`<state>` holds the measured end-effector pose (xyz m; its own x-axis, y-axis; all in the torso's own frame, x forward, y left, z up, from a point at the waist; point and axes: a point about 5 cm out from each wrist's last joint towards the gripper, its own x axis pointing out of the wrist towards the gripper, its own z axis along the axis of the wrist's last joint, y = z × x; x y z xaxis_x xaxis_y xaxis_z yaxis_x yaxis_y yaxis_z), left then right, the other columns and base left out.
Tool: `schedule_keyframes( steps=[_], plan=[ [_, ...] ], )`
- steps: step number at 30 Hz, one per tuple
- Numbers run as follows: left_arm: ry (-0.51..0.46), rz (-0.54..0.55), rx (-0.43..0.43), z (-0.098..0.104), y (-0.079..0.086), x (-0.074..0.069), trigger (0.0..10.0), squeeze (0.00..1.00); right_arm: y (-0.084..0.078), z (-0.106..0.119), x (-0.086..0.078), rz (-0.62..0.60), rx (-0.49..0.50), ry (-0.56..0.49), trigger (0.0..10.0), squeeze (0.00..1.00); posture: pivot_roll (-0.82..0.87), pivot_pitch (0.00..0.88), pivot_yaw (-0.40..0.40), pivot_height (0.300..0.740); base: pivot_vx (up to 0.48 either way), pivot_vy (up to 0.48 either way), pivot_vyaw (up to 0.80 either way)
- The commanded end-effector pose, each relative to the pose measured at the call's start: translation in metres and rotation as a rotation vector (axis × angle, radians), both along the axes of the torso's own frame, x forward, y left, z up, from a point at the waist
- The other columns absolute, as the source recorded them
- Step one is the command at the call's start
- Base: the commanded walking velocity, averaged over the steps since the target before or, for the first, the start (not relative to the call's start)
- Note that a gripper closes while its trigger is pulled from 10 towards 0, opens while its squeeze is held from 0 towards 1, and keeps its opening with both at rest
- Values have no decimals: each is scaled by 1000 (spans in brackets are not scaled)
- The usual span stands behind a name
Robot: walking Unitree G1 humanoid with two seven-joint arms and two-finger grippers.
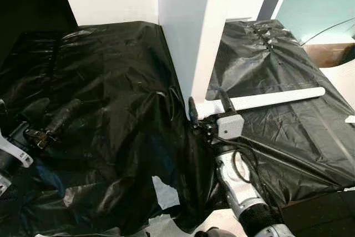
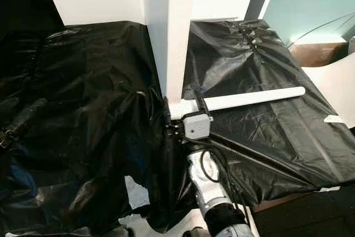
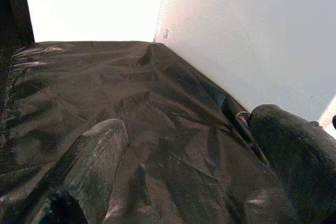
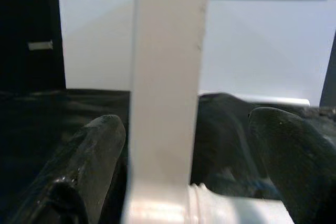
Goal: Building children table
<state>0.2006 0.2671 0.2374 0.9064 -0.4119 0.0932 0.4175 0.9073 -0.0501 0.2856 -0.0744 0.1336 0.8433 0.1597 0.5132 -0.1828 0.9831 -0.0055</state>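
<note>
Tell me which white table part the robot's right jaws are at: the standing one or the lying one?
The standing panel. The right gripper sits open at its foot, a finger each side. The leg lies flat on the black sheet, stretching away rightward.

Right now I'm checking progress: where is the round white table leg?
The round white table leg lies on the black plastic sheet, right of centre, its near end at the upright white panel, between the right gripper fingers.

white upright panel [image 1: 194, 31] top beyond the frame edge
</note>
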Motion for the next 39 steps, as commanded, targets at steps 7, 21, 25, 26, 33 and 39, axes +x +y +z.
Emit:
schedule_keyframes(
  steps=[7, 21, 25, 26, 33, 39],
  plan=[
    [24, -161, 12, -3, -9, 0, 10000, 0, -19, -6, 5, 28, -34, 78, 10000, 0, 125, 127, 0, 740, 0, 0, 0],
    [12, -152, 11, -2, -10, -2, 10000, 0, 14, -3, 17, 228, -30, 169, 10000, 0, 135, 126, -15, 740, 0, 0, 0],
    [6, -166, 3, -2, -13, 1, 10000, 0, 17, 12, 38, 142, -10, 182, 10000, 0, 122, 116, -16, 740, 0, 0, 0],
    [10, -174, 2, -4, -15, 2, 10000, 0, 19, 14, 42, 124, -7, 189, 10000, 0, 124, 114, -17, 740, 0, 0, 0],
    [34, -115, 31, -36, -54, 25, 10000, 0, 36, 26, 62, 92, -12, 264, 10000, 0, 137, 107, -26, 740, 0, 0, 0],
    [9, -55, 57, -40, -63, 37, 10000, 0, 43, 27, 76, 104, -5, 363, 4667, 0, 137, 103, -30, 740, 0, 0, 0]
  ],
)
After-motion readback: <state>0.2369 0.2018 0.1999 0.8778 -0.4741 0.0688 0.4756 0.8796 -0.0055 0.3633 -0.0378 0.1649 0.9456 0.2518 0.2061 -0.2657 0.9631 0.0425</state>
